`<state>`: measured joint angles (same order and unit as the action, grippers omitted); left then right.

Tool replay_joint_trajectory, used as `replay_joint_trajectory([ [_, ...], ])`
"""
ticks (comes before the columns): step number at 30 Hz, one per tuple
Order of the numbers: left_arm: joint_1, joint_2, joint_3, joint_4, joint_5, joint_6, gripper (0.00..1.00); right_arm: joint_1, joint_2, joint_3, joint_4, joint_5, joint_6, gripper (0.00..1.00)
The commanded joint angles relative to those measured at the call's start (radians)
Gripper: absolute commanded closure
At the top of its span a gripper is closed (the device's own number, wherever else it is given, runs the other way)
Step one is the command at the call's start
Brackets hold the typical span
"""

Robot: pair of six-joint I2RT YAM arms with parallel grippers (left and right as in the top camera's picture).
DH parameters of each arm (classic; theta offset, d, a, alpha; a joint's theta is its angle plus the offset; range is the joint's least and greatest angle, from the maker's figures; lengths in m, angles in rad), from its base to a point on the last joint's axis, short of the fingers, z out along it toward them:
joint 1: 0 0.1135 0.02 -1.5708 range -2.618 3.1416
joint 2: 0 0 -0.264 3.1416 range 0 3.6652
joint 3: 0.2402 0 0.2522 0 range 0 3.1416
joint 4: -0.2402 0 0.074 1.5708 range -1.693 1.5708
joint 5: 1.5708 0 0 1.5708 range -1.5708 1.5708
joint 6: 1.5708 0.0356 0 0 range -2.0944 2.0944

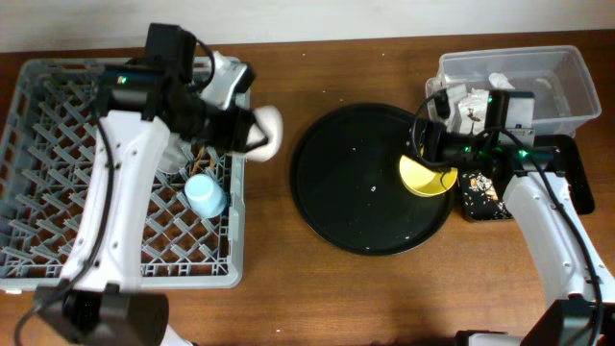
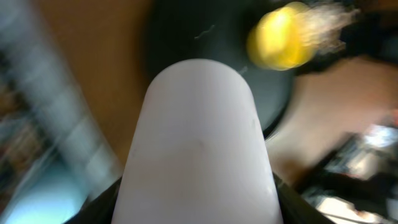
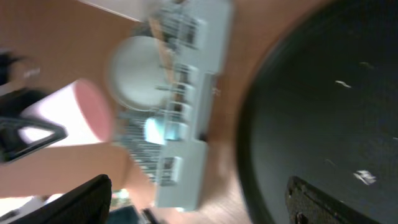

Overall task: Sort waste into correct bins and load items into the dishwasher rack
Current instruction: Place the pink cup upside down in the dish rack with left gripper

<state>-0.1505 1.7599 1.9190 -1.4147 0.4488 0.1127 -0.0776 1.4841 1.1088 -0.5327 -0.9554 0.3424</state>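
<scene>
My left gripper (image 1: 240, 128) is shut on the small pink cup (image 1: 266, 130), held sideways just over the right edge of the grey dishwasher rack (image 1: 58, 245). In the left wrist view the pink cup (image 2: 199, 124) fills the space between the fingers (image 2: 199, 208). The blue cup (image 1: 205, 195) and the pale plate (image 1: 227, 77) are in the rack. The yellow bowl (image 1: 428, 177) lies on the round black tray (image 1: 356, 183), right below my right gripper (image 1: 430, 144). The right wrist view shows that gripper (image 3: 205, 202) open and empty.
The clear tub (image 1: 562, 82) at the back right holds white napkins (image 1: 473, 101). The small black tray (image 1: 579, 178) lies in front of it, with brown food scraps (image 1: 478, 192) at its left end. Bare table lies between the rack and the round tray.
</scene>
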Motion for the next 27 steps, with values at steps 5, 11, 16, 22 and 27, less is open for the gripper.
replay_joint_trajectory([
  [5, 0.000, -0.063, -0.010, -0.274, -0.524, -0.326, 0.71, 0.005, -0.005, 0.002, -0.109, 0.307, -0.104, 0.09],
  [11, 0.000, -0.102, -0.302, -0.232, -0.555, -0.378, 0.71, 0.005, -0.005, 0.002, -0.136, 0.342, -0.129, 0.09],
  [16, 0.000, -0.101, -0.501, -0.030, -0.525, -0.378, 0.71, 0.005, -0.005, 0.002, -0.142, 0.344, -0.129, 0.09],
  [22, 0.000, -0.101, -0.601, 0.120, -0.524, -0.378, 0.70, 0.005, -0.005, 0.002, -0.164, 0.366, -0.130, 0.09],
  [27, 0.000, -0.101, -0.626, 0.108, -0.516, -0.378, 0.67, 0.005, -0.005, 0.002, -0.167, 0.366, -0.130, 0.09],
])
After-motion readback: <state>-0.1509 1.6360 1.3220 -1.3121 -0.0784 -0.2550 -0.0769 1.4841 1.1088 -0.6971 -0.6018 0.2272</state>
